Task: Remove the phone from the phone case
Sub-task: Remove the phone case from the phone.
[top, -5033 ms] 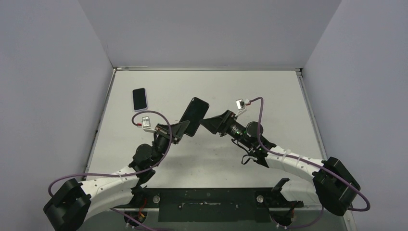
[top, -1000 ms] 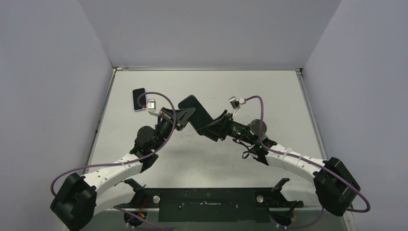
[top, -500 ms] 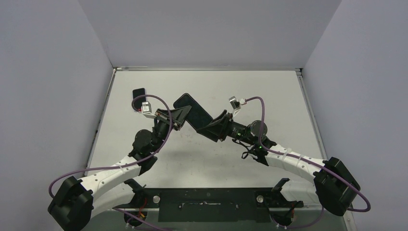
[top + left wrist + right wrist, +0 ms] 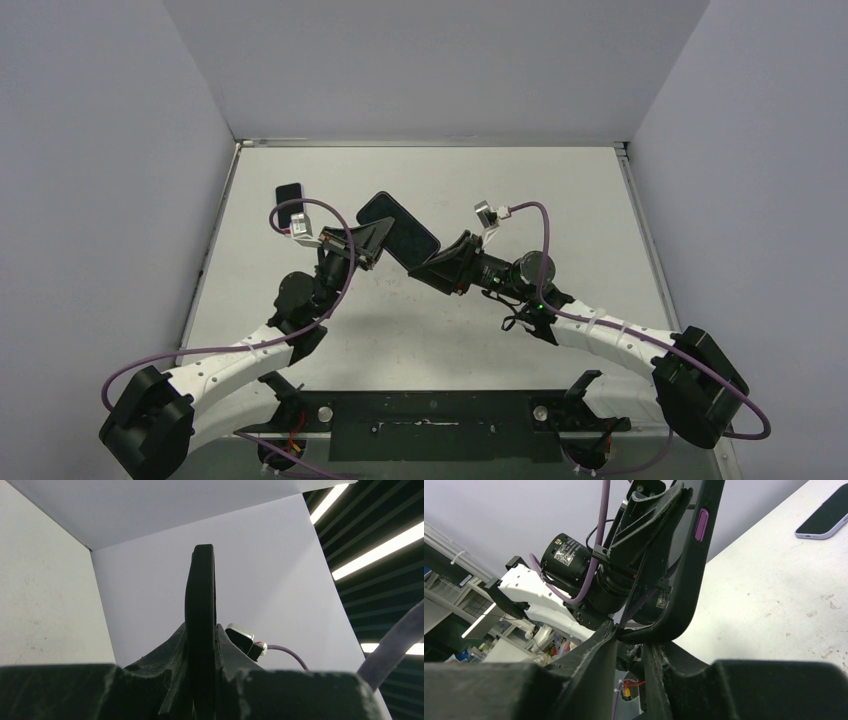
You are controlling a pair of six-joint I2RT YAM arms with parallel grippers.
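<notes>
- Black, with a purple side button (image 4: 700, 524): the phone case (image 4: 398, 230), held clear of the table (image 4: 560, 220) between the two arms and slanting from far left down to near right.
- Left gripper (image 4: 375, 240): clamped on the case. The left wrist view shows the case edge-on, pinched between both fingers.
- Right gripper (image 4: 432, 263): a second ago its jaws stood wider beside the case. They have since narrowed onto the near-right corner. In the right wrist view the fingers (image 4: 599, 650) lie against either side of that corner, so this reads as a grasp, perhaps not yet fully tight.
- Over the same second the far end of the case has swung leftward and a little farther from the arm bases. Five seconds ago it stood steeper and leaned to the right.
- A phone (image 4: 287, 195) with a pale rim lies flat at the far left of the table, well apart from the case and partly behind the left arm's cable.
- Whether the black case encloses a phone cannot be told from these views.
- Judgement: with a hold at two points, the case can now be flexed or peeled at the corner. Separation is not yet evident.
</notes>
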